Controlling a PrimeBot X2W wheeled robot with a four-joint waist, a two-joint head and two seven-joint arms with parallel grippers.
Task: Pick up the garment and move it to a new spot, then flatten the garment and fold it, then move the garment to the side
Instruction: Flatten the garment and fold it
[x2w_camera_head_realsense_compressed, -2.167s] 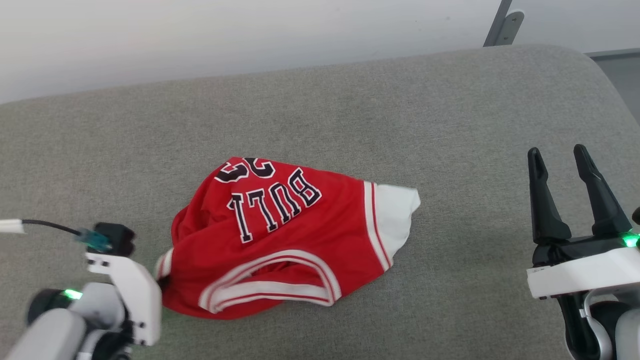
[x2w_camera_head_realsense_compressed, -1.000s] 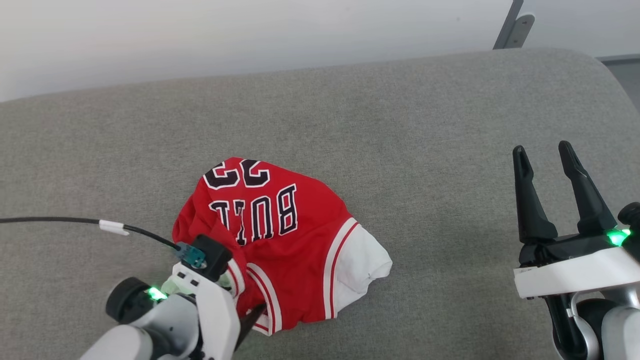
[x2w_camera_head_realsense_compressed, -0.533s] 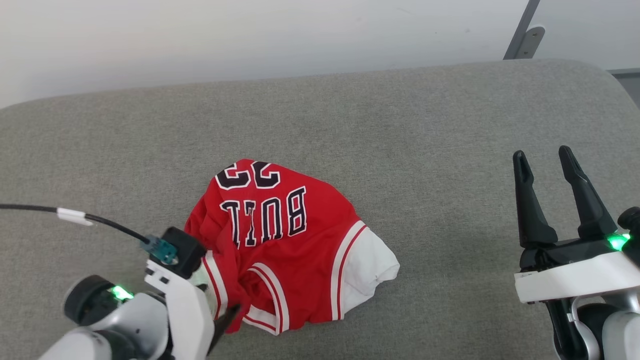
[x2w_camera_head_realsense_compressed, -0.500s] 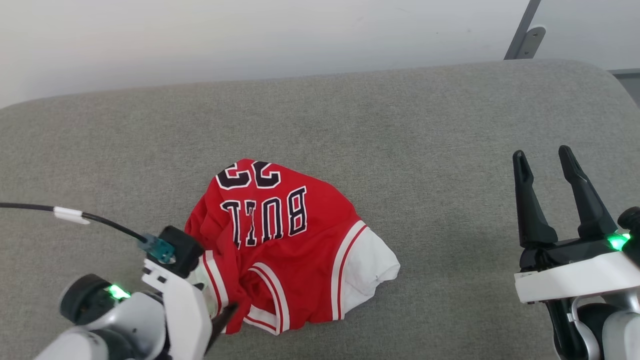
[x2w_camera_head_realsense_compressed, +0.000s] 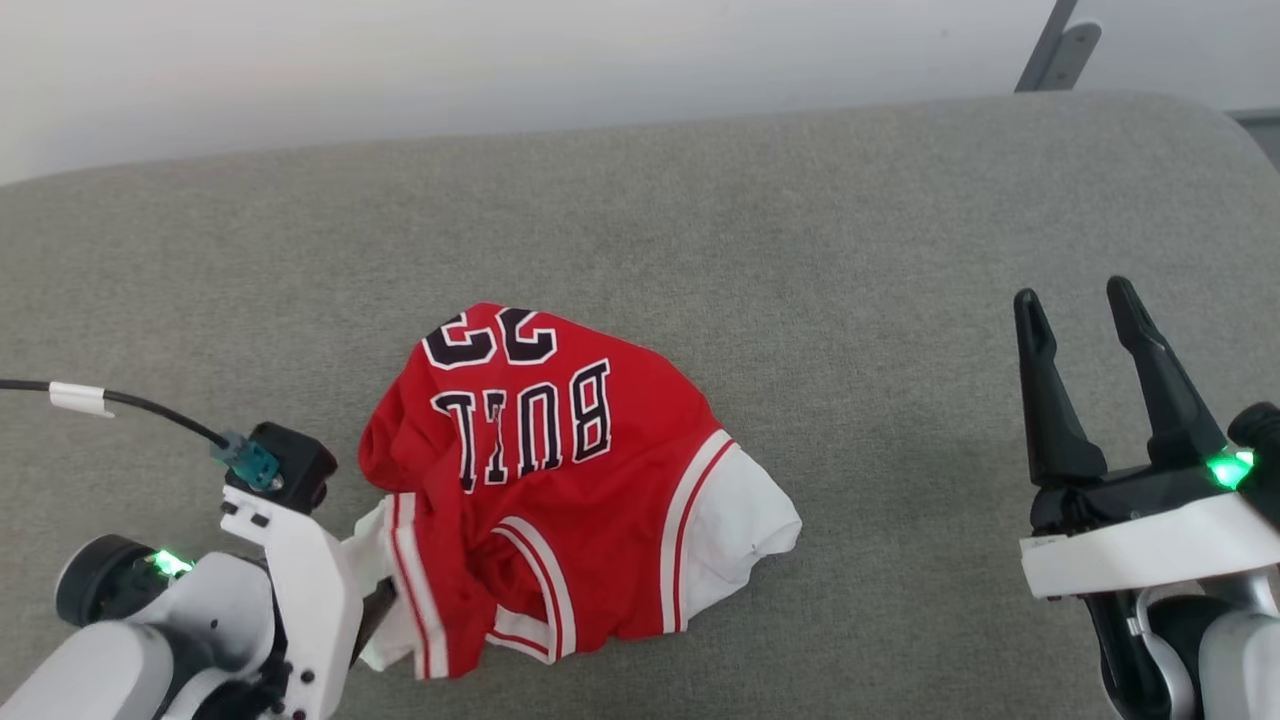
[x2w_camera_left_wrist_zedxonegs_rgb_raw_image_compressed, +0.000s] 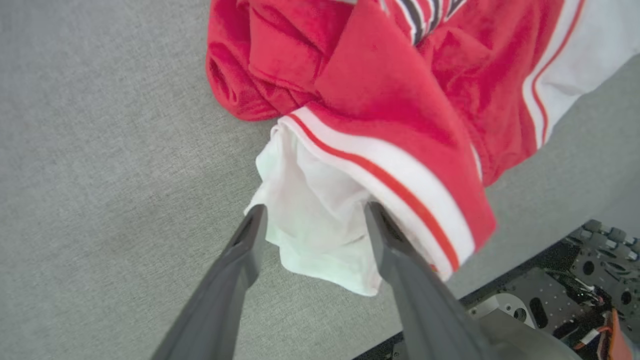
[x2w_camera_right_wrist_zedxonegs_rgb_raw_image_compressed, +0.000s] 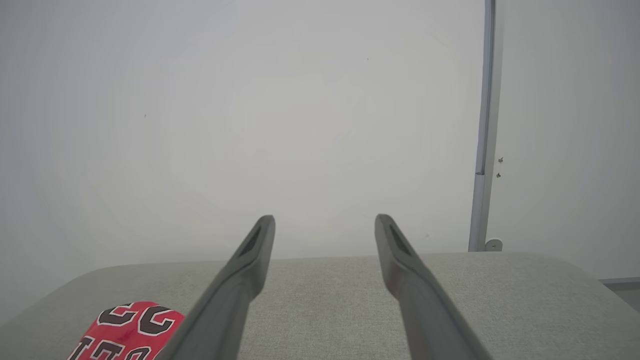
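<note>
The garment (x2w_camera_head_realsense_compressed: 560, 480), a red jersey with black lettering and white-and-red trim, lies crumpled on the grey cushion (x2w_camera_head_realsense_compressed: 800, 250). My left gripper (x2w_camera_head_realsense_compressed: 385, 600) sits at its near left edge. In the left wrist view the left gripper (x2w_camera_left_wrist_zedxonegs_rgb_raw_image_compressed: 315, 210) is open, its fingers straddling a white sleeve below the garment's (x2w_camera_left_wrist_zedxonegs_rgb_raw_image_compressed: 390, 100) striped trim, without pinching it. My right gripper (x2w_camera_head_realsense_compressed: 1072, 295) stands open and empty far to the right, well apart from the cloth. In the right wrist view the right gripper (x2w_camera_right_wrist_zedxonegs_rgb_raw_image_compressed: 324, 219) points at the wall, with a corner of the garment (x2w_camera_right_wrist_zedxonegs_rgb_raw_image_compressed: 125, 330) at the lower left.
A white wall runs behind the cushion, with a grey metal post (x2w_camera_head_realsense_compressed: 1060, 45) at the upper right. The cushion's rounded edge falls away at the far right. A black cable (x2w_camera_head_realsense_compressed: 130, 400) trails off left from my left wrist. My base (x2w_camera_left_wrist_zedxonegs_rgb_raw_image_compressed: 575, 290) shows below the cushion's near edge.
My left arm has drawn back to the left from the garment's near edge, and a white sleeve now shows there. The head camera has shifted slightly. The right gripper is unchanged.
</note>
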